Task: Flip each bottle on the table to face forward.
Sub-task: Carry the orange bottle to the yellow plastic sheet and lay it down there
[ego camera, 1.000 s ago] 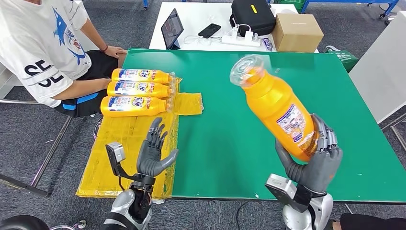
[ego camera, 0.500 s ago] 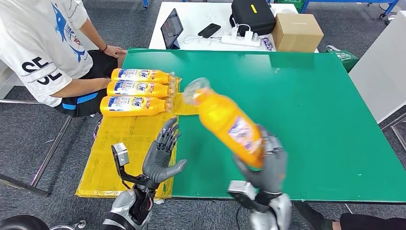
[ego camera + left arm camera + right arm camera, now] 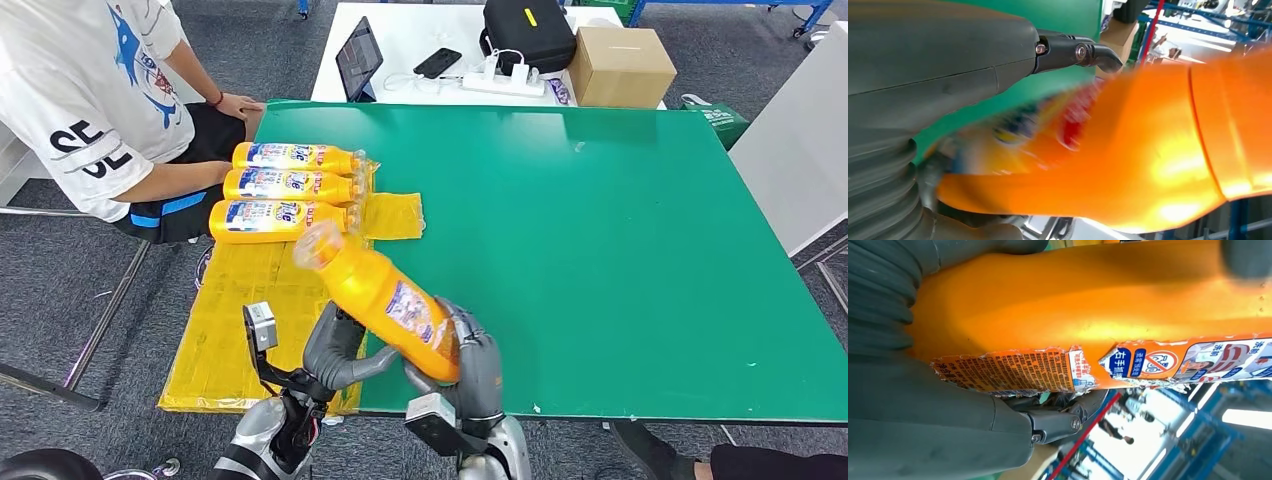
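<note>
Midway through a handover, the right hand (image 3: 478, 362) grips the orange bottle (image 3: 385, 300) low in the frame's centre, tilted toward the spread, empty left hand (image 3: 338, 350), which must next take it.

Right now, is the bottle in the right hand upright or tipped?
Tipped. The orange bottle leans toward the robot's left, clear cap end up, base gripped in the right hand.

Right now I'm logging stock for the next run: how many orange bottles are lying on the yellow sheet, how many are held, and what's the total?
Lying on the yellow sheet: 3 orange bottles.
Held up: 1 orange bottle, gripped by the right hand, with the left hand beside it.
Total: 4 orange bottles.
</note>
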Motion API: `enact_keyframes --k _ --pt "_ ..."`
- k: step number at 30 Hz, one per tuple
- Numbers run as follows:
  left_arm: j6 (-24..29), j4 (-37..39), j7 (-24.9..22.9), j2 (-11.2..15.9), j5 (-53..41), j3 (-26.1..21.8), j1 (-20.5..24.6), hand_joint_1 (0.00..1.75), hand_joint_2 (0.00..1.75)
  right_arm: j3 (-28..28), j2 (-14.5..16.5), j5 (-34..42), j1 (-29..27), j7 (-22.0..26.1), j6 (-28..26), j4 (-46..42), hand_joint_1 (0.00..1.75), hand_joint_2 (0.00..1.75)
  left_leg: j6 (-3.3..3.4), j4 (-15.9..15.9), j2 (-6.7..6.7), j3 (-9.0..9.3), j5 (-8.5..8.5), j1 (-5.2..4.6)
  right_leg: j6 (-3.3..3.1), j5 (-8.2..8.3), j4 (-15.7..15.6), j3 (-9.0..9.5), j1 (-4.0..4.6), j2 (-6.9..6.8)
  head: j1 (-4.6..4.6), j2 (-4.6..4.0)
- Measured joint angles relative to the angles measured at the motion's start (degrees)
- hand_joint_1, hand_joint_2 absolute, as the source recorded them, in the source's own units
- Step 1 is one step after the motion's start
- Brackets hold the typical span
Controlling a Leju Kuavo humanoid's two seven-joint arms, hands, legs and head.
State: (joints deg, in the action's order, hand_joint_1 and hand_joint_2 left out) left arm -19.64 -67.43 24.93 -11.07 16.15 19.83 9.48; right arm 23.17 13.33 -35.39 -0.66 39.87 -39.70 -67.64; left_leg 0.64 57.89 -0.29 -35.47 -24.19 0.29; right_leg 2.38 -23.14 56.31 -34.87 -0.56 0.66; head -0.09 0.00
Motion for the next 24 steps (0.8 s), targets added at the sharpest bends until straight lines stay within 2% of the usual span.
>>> enact_keyframes --k 14,23,24 --pt "-3.9 1.2 -1.5 1.1 6.0 0.9 0.1 0.0 1.75 4.0 0.7 -0.7 3.7 0.2 -0.5 10.0 1.75 1.75 0.0 0.0 0.01 0.0 0.0 0.0 0.0 0.0 0.0 -0.01 0.0 0.0 0.0 0.0" --pt "-4.7 2.8 -2.0 1.9 7.9 1.0 0.1 0.0 1.75 4.6 1.2 -4.7 5.6 0.1 -0.5 15.5 1.75 1.75 0.0 0.0 0.02 0.0 0.01 0.0 0.0 0.0 0.0 -0.03 0.0 0.01 0.01 0.0" --pt "-4.8 3.0 -2.1 1.9 8.0 1.0 0.1 0.21 1.75 4.6 1.2 -4.8 5.7 0.1 -0.5 15.8 1.75 1.75 0.0 0.0 0.02 0.0 0.01 0.0 0.0 0.0 0.0 -0.03 0.0 0.01 0.01 0.0"
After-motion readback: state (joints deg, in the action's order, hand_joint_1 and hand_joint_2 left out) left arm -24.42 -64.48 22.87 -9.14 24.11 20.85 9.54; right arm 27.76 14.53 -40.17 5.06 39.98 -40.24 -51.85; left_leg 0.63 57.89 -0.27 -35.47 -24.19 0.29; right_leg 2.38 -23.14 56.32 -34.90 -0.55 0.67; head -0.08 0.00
